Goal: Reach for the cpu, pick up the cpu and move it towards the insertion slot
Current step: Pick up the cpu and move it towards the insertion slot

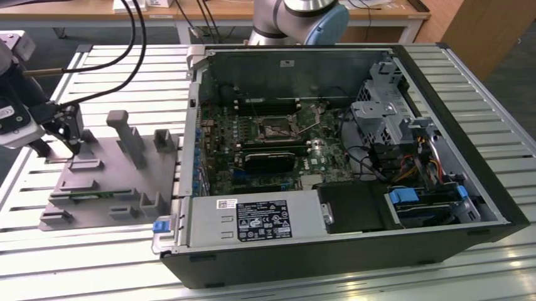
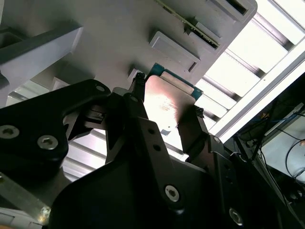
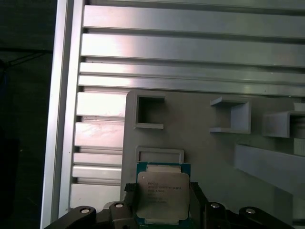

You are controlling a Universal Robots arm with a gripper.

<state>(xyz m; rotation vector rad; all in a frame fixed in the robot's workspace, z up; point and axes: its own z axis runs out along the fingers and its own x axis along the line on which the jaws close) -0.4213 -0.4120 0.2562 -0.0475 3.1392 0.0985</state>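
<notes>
The gripper (image 2: pixel 167 98) pinches the cpu (image 3: pixel 162 194) by two opposite edges, right between its fingers (image 2: pixel 190 131). It looks light, thin, stiff and easy to break, so the edges seem safest.

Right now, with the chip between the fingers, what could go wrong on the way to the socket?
The gripper holds the cpu by its thin edges alone, so it might tilt or slip. The tall grey fixture posts and the case wall stand between it and the insertion slot; a low path could clip them.
</notes>
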